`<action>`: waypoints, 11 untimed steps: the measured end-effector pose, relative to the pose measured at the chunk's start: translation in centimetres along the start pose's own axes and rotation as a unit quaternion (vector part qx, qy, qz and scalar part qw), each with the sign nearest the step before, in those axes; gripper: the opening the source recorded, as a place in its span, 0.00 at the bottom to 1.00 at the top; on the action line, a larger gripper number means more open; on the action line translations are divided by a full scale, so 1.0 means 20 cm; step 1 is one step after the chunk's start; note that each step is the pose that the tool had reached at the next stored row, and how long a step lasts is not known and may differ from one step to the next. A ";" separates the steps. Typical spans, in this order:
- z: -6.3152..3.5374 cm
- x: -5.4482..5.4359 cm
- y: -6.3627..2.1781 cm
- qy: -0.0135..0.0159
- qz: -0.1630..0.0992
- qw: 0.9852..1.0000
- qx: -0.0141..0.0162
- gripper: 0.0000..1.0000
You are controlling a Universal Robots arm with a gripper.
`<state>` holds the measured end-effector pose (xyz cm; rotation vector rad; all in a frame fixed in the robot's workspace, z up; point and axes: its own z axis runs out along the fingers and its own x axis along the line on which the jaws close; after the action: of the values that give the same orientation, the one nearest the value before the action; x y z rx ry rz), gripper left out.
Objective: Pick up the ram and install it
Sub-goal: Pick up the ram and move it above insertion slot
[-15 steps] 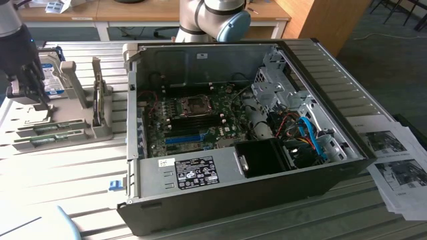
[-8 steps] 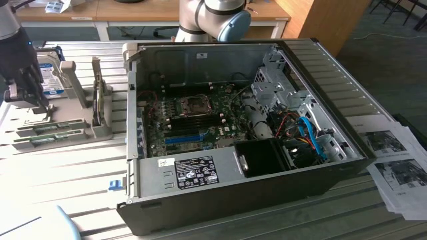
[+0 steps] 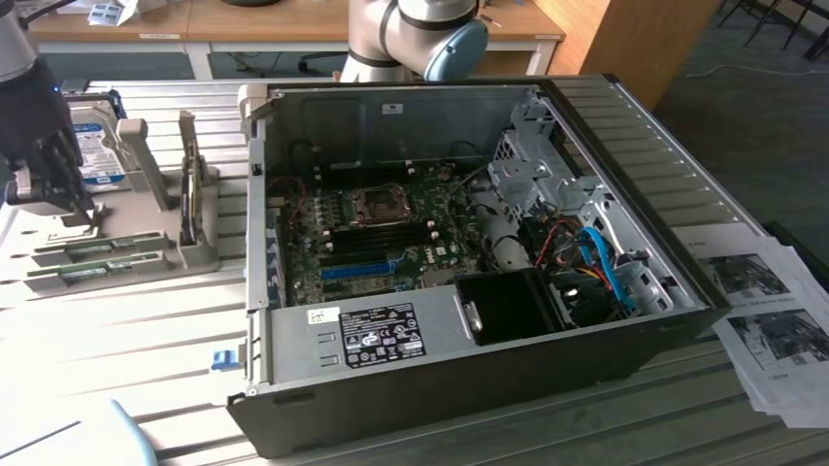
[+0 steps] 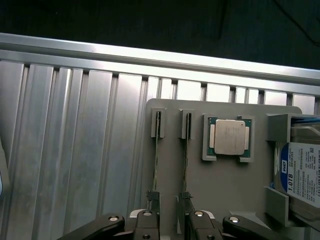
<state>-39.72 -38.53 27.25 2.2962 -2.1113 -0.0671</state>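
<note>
Two green ram sticks stand on edge in a grey holder (image 4: 230, 200), one ram stick (image 4: 156, 160) beside the other (image 4: 185, 160). In the exterior view they lie at that view's left, the farther ram stick (image 3: 97, 249) and the nearer one (image 3: 84, 276). My gripper (image 4: 171, 226) hangs just above their near ends, open, with nothing between its fingers (image 4: 146, 220). In the exterior view the gripper (image 3: 58, 209) sits low over the holder. The open computer case (image 3: 674, 291) holds the motherboard (image 3: 376, 238).
A square silver processor (image 4: 230, 137) lies in the holder beside the sticks, and a hard drive (image 4: 302, 172) stands past it. The arm's base (image 3: 414, 39) rises behind the case. Printed sheets (image 3: 771, 311) lie at the exterior view's right. The table is ribbed aluminium (image 4: 75, 150).
</note>
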 end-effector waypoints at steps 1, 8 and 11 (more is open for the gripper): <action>0.000 0.00 0.000 0.000 0.000 1.000 0.000 0.29; 0.017 0.00 -0.001 0.000 0.000 1.000 0.000 0.29; 0.031 0.00 -0.001 0.000 0.000 1.000 0.000 0.29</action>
<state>-39.72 -38.54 26.63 2.2961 -2.1112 -0.0672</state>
